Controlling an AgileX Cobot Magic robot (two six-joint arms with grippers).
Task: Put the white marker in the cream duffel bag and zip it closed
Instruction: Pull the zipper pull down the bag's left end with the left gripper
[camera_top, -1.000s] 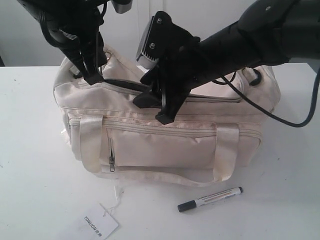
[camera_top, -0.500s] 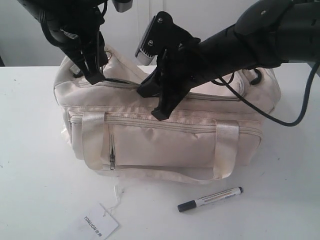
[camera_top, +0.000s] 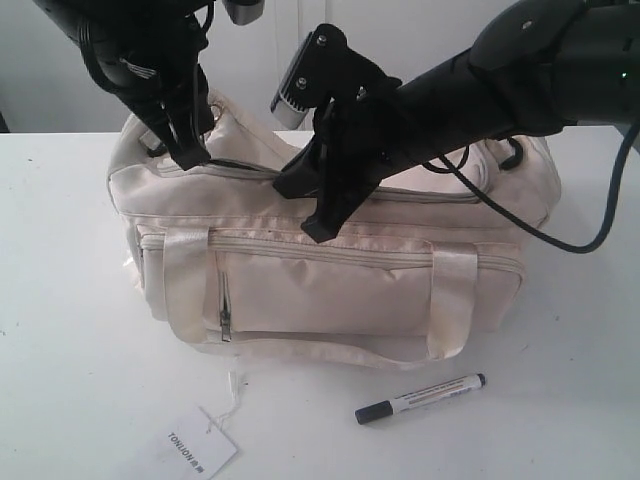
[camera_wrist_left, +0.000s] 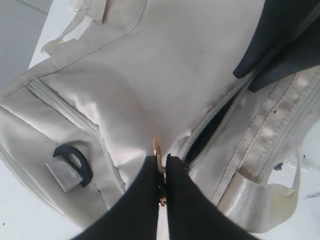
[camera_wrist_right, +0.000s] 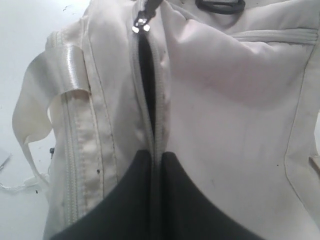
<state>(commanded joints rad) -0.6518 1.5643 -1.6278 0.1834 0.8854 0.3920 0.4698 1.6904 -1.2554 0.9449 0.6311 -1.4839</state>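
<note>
The white marker (camera_top: 420, 398) lies on the table in front of the cream duffel bag (camera_top: 320, 290), outside it and apart from both grippers. My left gripper (camera_top: 190, 155) is at the bag's left top end, shut on the gold ring pull (camera_wrist_left: 157, 147) between its fingertips (camera_wrist_left: 161, 160). My right gripper (camera_top: 305, 208) is over the middle of the bag's top, shut on the two zipper edges (camera_wrist_right: 157, 154), which it pinches together. Beyond it a narrow dark slit (camera_wrist_right: 146, 75) of the top zipper stays open.
A white hang tag (camera_top: 200, 450) on a string lies at the front left. The satin handle (camera_top: 450, 300) droops down the bag's front. A black cable (camera_top: 560, 235) loops from the right arm over the bag's right end. A black D-ring (camera_wrist_left: 75, 162) sits on the bag's end.
My right gripper went from open to shut on the zipper edges. The wide dark opening in the bag's top has narrowed to a slit. Marker and left gripper have not moved.
</note>
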